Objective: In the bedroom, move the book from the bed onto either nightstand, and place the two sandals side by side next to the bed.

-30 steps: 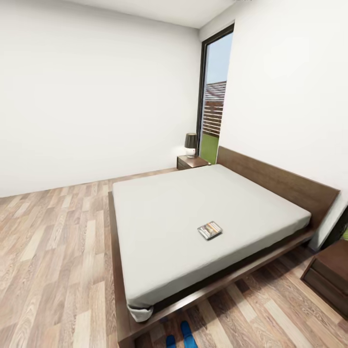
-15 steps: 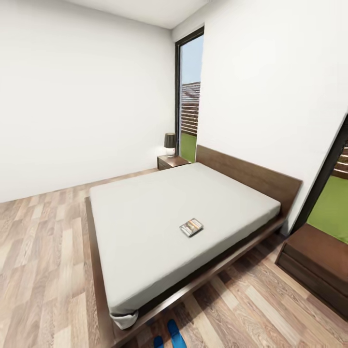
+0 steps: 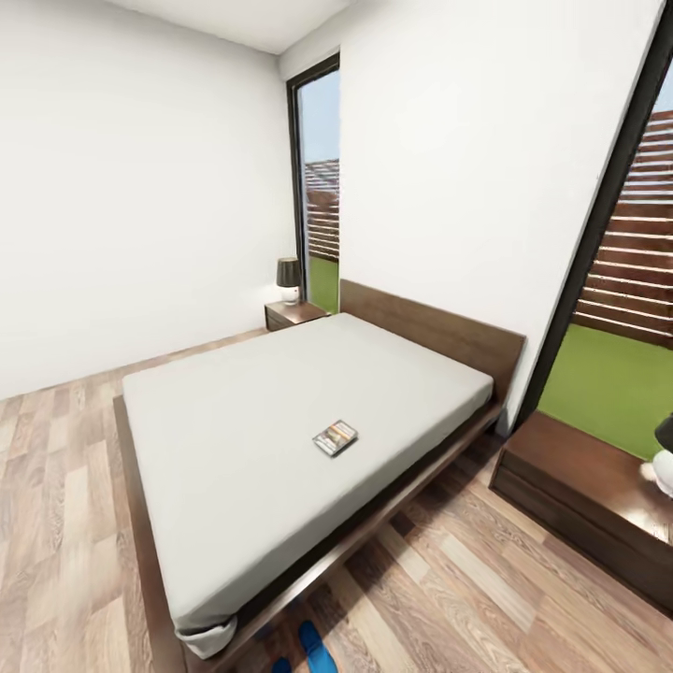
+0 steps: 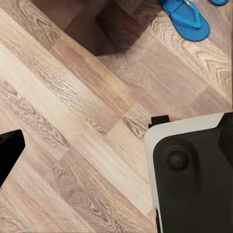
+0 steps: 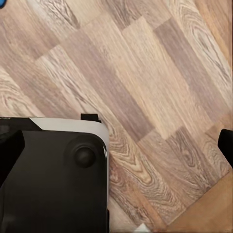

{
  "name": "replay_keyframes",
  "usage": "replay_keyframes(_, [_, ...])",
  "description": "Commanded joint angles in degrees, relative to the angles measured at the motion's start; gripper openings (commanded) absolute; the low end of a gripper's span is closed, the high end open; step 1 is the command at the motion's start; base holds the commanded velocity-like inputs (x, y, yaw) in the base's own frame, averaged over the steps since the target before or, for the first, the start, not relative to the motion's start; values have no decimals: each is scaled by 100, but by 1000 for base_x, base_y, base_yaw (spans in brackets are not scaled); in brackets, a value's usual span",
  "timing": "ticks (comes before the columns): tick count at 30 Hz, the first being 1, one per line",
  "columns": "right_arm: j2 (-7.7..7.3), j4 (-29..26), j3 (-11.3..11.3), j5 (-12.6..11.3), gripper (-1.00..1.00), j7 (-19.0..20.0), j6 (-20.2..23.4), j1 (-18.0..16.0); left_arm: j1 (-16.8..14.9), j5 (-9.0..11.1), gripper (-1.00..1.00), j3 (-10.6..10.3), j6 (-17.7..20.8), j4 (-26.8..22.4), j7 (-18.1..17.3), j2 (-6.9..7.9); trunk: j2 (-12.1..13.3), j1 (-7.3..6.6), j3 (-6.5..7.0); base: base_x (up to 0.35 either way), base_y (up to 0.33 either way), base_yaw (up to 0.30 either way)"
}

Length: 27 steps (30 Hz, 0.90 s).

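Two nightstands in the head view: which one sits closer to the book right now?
The nightstand at the picture's right edge, beside the big window, with a bare stretch of glossy top. The book lies toward that side of the bed; the other nightstand, carrying the dark-shaded lamp, stands across the mattress.

Pale grey mattress (image 3: 280, 421) on dark brown frame, bright blue sandal (image 4: 187, 17) (plain), brown wood-grain plank floor (image 5: 145, 73).
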Motion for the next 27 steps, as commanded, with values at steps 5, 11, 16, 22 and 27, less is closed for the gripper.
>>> replay_keyframes(5, [1, 10, 44, -8, 100, -35, -10, -7, -5, 52, 100, -59, -15, 0, 16, 2, -12, 3, -13, 0, 0, -294])
replay_keyframes(11, [-2, 11, 43, -8, 100, -35, -10, -7, -4, 50, 100, -63, -14, 0, 16, 4, -12, 3, -13, 0, 0, -294])
replay_keyframes(16, [-3, 11, 43, -8, 100, -35, -10, -7, -7, 50, 100, -65, -14, 0, 16, 4, -12, 3, -13, 0, 0, -294])
replay_keyframes(22, [-4, 12, 43, -8, 100, -35, -10, -7, -5, 46, 100, -70, -14, 0, 16, 5, -12, 3, -13, 0, 0, -294])
replay_keyframes(27, [-3, 15, 43, -8, 100, -35, -10, -7, -8, 44, 100, -72, -14, 0, 16, 5, -12, 3, -13, 0, 0, -294])
